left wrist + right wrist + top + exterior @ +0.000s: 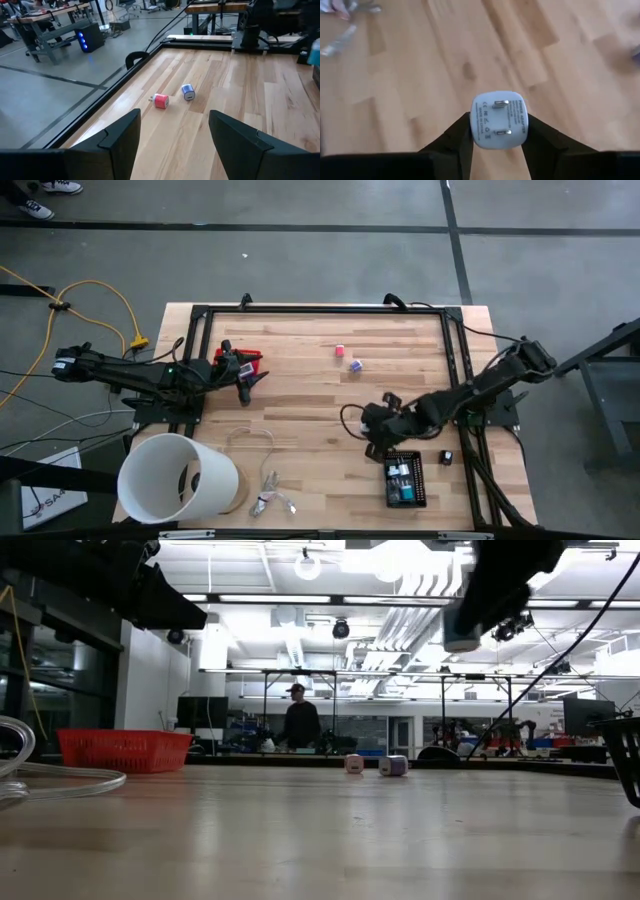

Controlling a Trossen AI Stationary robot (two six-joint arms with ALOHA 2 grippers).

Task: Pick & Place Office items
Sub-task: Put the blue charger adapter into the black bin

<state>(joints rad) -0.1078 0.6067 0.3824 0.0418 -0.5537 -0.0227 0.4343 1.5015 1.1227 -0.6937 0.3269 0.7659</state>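
Right wrist view | right gripper (498, 131) clamps white plug block (498, 120) | left gripper (172, 137) spread wide

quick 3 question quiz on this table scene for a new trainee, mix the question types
1. True or false: the right gripper is shut on a white plug block.
2. Which loose piece lies nearer the table's far edge in the high view: A) the pink block, B) the purple block?
3. Fill in: the left gripper hangs with its jaws ____ and nothing between them.

Key:
1. True; its two metal prongs face the wrist camera.
2. A.
3. Open.
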